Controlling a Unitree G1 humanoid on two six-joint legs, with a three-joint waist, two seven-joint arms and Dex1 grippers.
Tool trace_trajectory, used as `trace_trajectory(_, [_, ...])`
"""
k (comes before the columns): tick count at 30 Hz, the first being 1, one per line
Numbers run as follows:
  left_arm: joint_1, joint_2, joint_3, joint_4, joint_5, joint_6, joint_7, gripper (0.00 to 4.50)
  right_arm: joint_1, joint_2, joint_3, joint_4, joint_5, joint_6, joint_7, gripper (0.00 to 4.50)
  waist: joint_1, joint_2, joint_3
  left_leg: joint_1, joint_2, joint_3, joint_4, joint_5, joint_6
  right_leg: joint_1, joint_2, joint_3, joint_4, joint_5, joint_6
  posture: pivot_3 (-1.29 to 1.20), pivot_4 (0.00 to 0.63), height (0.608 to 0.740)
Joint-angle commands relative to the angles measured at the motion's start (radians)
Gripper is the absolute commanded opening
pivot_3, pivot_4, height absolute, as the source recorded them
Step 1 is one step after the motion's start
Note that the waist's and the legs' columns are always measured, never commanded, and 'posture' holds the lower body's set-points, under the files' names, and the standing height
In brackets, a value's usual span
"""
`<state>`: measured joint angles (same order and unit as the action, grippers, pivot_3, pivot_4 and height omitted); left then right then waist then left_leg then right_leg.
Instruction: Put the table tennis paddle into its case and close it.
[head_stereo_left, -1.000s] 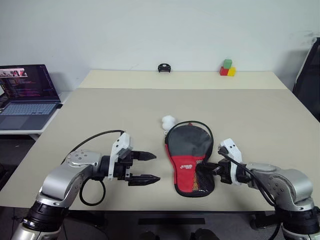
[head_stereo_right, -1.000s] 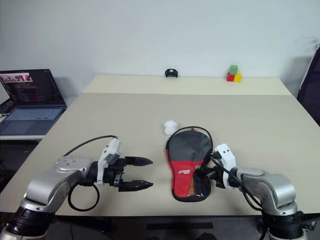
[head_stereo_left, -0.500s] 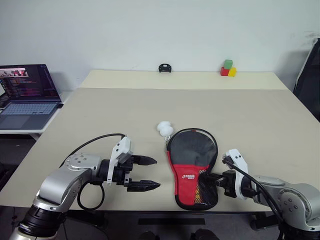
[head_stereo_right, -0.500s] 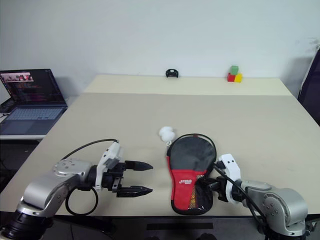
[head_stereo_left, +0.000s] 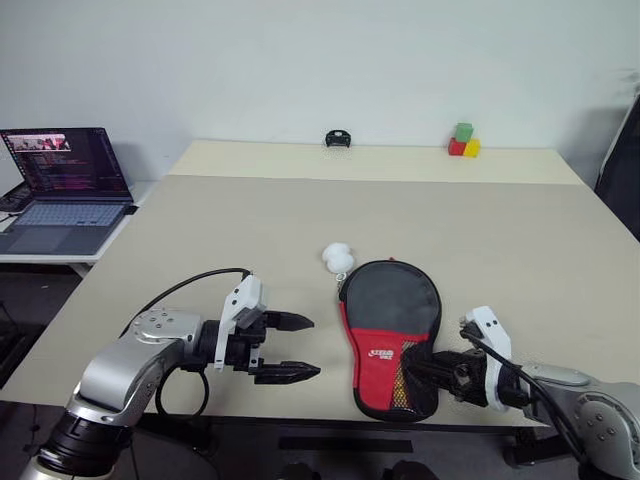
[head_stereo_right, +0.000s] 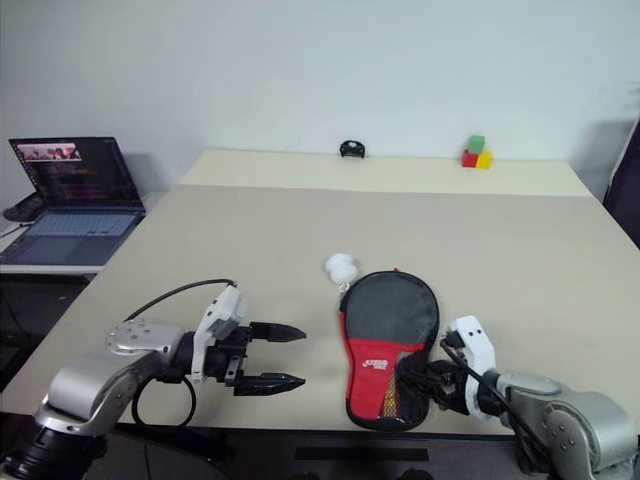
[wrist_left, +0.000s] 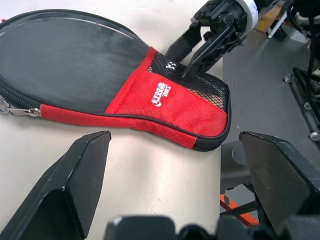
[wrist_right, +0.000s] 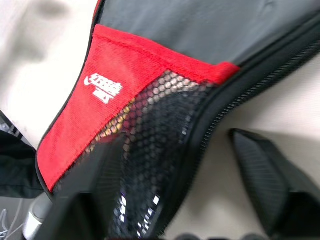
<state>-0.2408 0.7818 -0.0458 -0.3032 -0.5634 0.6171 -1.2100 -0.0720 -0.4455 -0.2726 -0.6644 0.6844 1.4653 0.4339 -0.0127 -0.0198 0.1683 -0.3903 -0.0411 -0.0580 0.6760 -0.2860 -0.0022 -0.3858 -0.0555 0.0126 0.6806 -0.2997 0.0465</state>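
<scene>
- Now, the table (head_stereo_left: 250, 220) edge is close, so a bump could push the case (head_stereo_left: 392, 335) off at 6 o'clock.
- The black and red case lies flat and looks zipped.
- Left end effector (head_stereo_left: 290, 348) fingers are apart, at 9 o'clock.
- Right end effector (head_stereo_left: 430, 370) fingers are apart by the mesh end.
</scene>
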Motion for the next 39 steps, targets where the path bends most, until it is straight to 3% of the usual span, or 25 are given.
trace_trajectory(1, [0.003, -0.003, 0.001, -0.009, 0.001, -0.026, 0.002, 4.5, 0.01, -0.041, -0.084, -0.032, 0.023, -0.096, 0.039, 3.94, 0.002, 0.0, 0.0, 0.0, 0.0, 0.0, 0.0, 0.0, 0.0, 0.0, 0.0, 0.0, 0.0, 0.0, 0.0, 0.0, 0.15, 0.74])
trace_trajectory(8, [-0.022, -0.02, 0.018, 0.04, 0.018, -0.052, 0.036, 4.5, -0.043, -0.109, -0.098, -0.065, 0.112, -0.226, 0.136, 3.94, -0.001, 0.001, 0.001, 0.0, 0.001, 0.001, -0.001, 0.0, 0.0, -0.001, 0.001, 0.001, 0.0, 0.0, 0.0, 0.0, 0.15, 0.74])
trace_trajectory(10, [-0.039, -0.029, 0.026, 0.067, 0.028, -0.06, 0.057, 4.5, -0.094, -0.101, -0.077, -0.039, 0.125, -0.243, 0.127, 4.31, -0.002, 0.001, 0.001, 0.0, 0.001, 0.001, -0.001, 0.0, 0.0, -0.001, 0.001, 0.001, 0.0, 0.0, 0.0, 0.0, 0.15, 0.74])
trace_trajectory(11, [-0.048, -0.033, 0.029, 0.08, 0.033, -0.064, 0.07, 4.5, -0.117, -0.107, -0.044, -0.032, 0.113, -0.271, 0.135, 4.47, -0.002, 0.001, 0.001, 0.0, 0.001, 0.001, -0.001, 0.0, 0.0, -0.001, 0.001, 0.001, 0.0, 0.0, 0.0, 0.0, 0.15, 0.74])
trace_trajectory(16, [-0.086, -0.057, 0.043, 0.12, 0.059, -0.095, 0.127, 4.5, -0.226, -0.141, 0.172, 0.065, -0.049, -0.446, 0.148, 4.47, -0.005, 0.001, 0.001, 0.0, 0.001, 0.001, -0.001, 0.0, 0.0, -0.002, 0.001, 0.001, 0.0, 0.0, 0.0, 0.0, 0.15, 0.74])
trace_trajectory(25, [-0.15, -0.108, 0.083, 0.218, 0.128, -0.119, 0.292, 4.5, -0.356, -0.099, 0.412, 0.324, -0.212, -0.662, 0.218, 4.47, -0.012, 0.001, 0.001, -0.002, 0.001, 0.0, 0.0, 0.0, 0.0, -0.003, 0.001, 0.001, 0.0, 0.0, -0.001, 0.0, 0.15, 0.74])
trace_trajectory(32, [-0.22, -0.145, 0.074, 0.271, 0.143, -0.058, 0.374, 4.5, -0.343, -0.048, 0.495, 0.496, -0.315, -0.767, 0.231, 4.47, -0.012, 0.001, 0.001, -0.002, 0.0, 0.0, 0.0, 0.0, 0.0, -0.003, 0.001, 0.0, 0.0, 0.0, -0.001, 0.0, 0.15, 0.74])
trace_trajectory(39, [-0.348, -0.194, 0.046, 0.411, 0.178, -0.03, 0.401, 4.5, -0.323, -0.008, 0.494, 0.533, -0.351, -0.794, 0.225, 4.47, -0.014, 0.001, 0.001, -0.002, 0.0, 0.0, 0.0, 0.0, -0.001, -0.003, 0.001, 0.0, 0.001, 0.0, -0.001, 0.0, 0.15, 0.74])
